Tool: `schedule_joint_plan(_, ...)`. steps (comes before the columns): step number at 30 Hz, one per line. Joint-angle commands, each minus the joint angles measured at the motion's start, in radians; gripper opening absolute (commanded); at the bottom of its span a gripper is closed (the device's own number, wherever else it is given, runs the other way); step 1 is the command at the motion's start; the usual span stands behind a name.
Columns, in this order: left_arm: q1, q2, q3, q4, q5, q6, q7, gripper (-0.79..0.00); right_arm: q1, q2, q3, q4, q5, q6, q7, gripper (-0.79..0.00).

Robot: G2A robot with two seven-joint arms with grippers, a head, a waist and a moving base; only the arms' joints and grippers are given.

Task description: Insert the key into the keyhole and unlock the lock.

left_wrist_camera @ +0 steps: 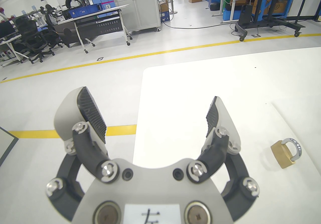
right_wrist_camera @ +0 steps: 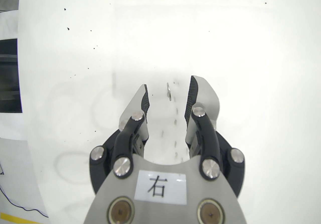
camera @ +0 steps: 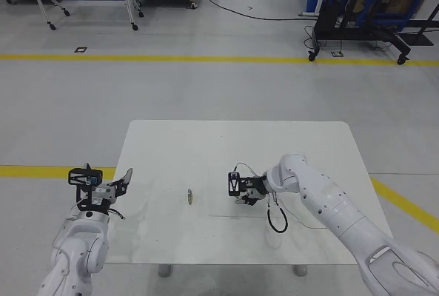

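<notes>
Pale floor (camera: 204, 89), yellow lines (camera: 204, 58)

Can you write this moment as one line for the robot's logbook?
right gripper: open, fingers either side of key, not gripping | left gripper: open, at table edge | lock: on table, key not in

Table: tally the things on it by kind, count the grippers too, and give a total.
padlock: 1
key: 1
grippers: 2, the left gripper and the right gripper
Total: 4
</notes>
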Motion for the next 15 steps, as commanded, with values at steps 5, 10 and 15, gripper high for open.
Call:
schedule_joint_plan(5, 0.0, 0.0, 0.0, 0.0, 0.0, 0.0, 0.0, 0.0, 0.02, -0.008, -0.029, 0.023, 0.002, 0.0, 0.004, -0.514)
schedule_joint_plan(10, 0.0, 0.0, 0.0, 0.0, 0.0, 0.0, 0.0, 0.0, 0.032, -0.015, -0.047, 0.04, 0.004, 0.008, 0.015, -0.757)
schedule_joint_plan(15, 0.0, 0.0, 0.0, 0.0, 0.0, 0.0, 0.0, 0.0, 0.038, -0.02, -0.058, 0.048, 0.007, 0.022, 0.023, -0.785)
